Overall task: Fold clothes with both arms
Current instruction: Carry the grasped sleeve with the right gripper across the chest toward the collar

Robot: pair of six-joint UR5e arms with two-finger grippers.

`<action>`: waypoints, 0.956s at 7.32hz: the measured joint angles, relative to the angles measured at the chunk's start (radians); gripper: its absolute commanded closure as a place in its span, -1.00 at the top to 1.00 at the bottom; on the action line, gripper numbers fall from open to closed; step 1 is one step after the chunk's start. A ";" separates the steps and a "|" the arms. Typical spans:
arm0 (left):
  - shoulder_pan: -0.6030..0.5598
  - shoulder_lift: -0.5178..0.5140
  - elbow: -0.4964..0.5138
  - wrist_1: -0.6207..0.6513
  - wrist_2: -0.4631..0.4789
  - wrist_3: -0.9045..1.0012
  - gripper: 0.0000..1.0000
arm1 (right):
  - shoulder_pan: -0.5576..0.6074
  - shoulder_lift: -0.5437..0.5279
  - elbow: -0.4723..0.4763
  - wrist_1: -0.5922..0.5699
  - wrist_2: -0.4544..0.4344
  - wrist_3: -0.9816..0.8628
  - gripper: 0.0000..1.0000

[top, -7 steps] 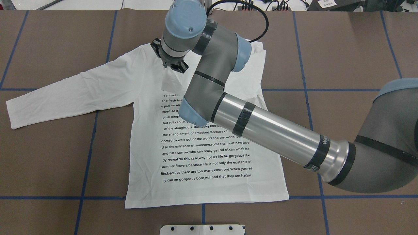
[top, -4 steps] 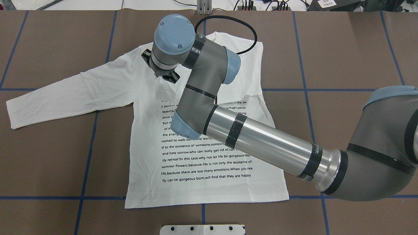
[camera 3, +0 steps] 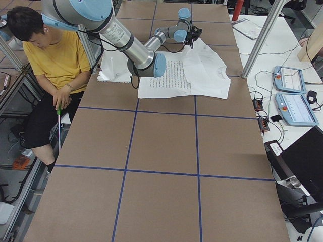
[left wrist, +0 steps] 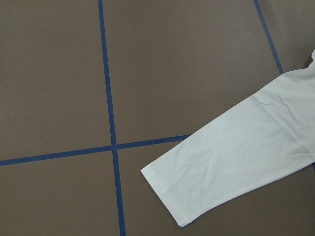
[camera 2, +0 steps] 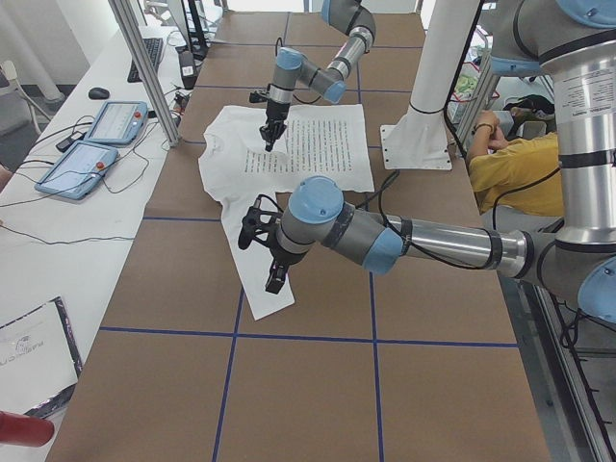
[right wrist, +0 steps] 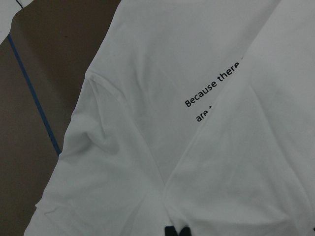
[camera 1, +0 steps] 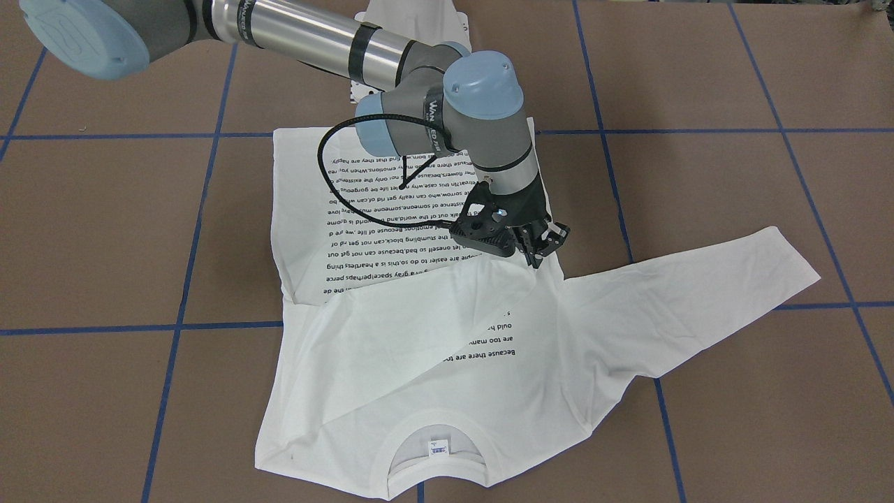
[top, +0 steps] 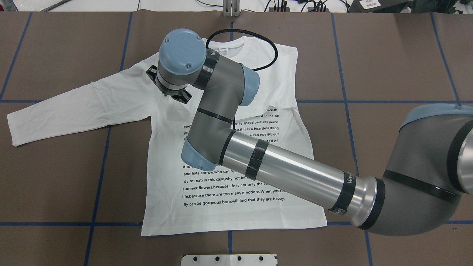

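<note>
1 fold of the T-shirt (camera 1: 391, 363) is clamped in the right end effector (camera 1: 541, 248); left end effector (camera 2: 272, 274): empty.

Note on your right arm (top: 281, 173): polished silver tube, matte grey joint housings, light blue caps (top: 183, 46) with small screw dots. Black bands (top: 255, 159) ring the tube; the one toward 4 o'clock carries white lettering. Black cable (top: 276, 55) loops at 1 o'clock of the wrist. Same colours on your left arm (camera 2: 423, 241).
</note>
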 measured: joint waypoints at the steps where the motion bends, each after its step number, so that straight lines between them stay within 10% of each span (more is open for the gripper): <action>1: 0.000 0.001 0.000 0.000 0.000 0.000 1.00 | -0.002 0.003 -0.005 0.008 -0.006 0.000 -1.00; 6: 0.000 0.002 -0.007 0.000 0.000 0.000 1.00 | -0.010 0.025 -0.087 0.116 -0.056 0.003 -1.00; 7: 0.000 0.002 -0.007 0.000 0.000 0.000 1.00 | -0.015 0.031 -0.090 0.117 -0.065 0.003 -0.64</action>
